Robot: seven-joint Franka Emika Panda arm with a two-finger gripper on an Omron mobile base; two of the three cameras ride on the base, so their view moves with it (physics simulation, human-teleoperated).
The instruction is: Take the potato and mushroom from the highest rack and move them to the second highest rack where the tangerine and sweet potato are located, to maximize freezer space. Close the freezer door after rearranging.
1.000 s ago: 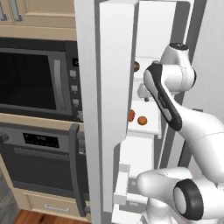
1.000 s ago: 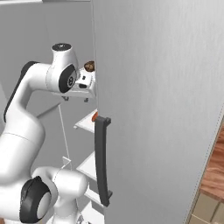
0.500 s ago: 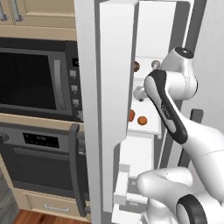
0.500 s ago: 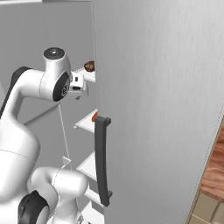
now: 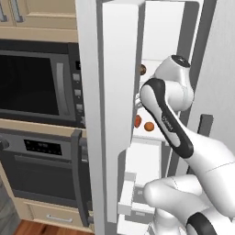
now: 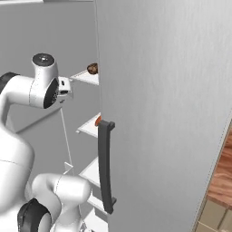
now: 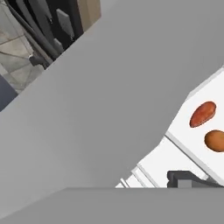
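Fingers spread wide, empty. Sweet potato (image 7: 203,113) beside tangerine (image 7: 215,140) on second rack; potato (image 6: 92,69) above (mushroom unseen). Risk: elbow bumping freezer door (image 5: 115,78) while reaching in.

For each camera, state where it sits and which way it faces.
Left base view: behind-left of the arm, facing the freezer door, tangerine and sweet potato; arm rises lower right.
Right base view: behind-right, facing the door's grey outer face; arm at left.
Hand view: on the hand, tilted; one dark fingertip.
Shared: sweet potato.
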